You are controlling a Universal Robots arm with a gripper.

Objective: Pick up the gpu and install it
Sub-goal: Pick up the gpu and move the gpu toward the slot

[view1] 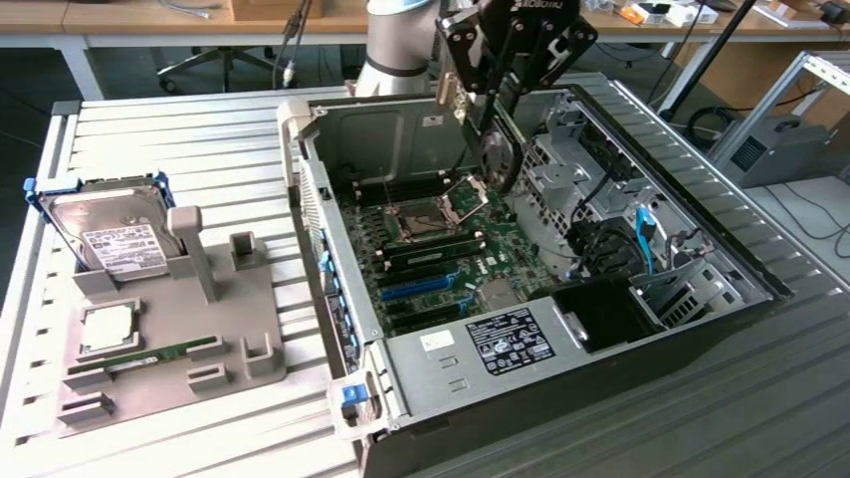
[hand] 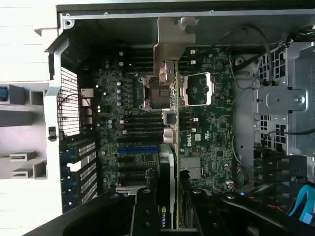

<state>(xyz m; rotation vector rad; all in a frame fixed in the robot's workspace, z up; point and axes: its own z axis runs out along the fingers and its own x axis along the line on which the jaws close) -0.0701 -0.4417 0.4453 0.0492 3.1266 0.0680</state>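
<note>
Currently my claw (view1: 499, 85) is clamped on the gpu (view1: 493, 149), at 1 o'clock from the CPU socket (view1: 428, 214); risk: a skewed descent could strike it.

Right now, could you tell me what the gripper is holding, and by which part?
The gripper holds the gpu by its upper edge, pinched across its flat faces, over the open case.
</note>
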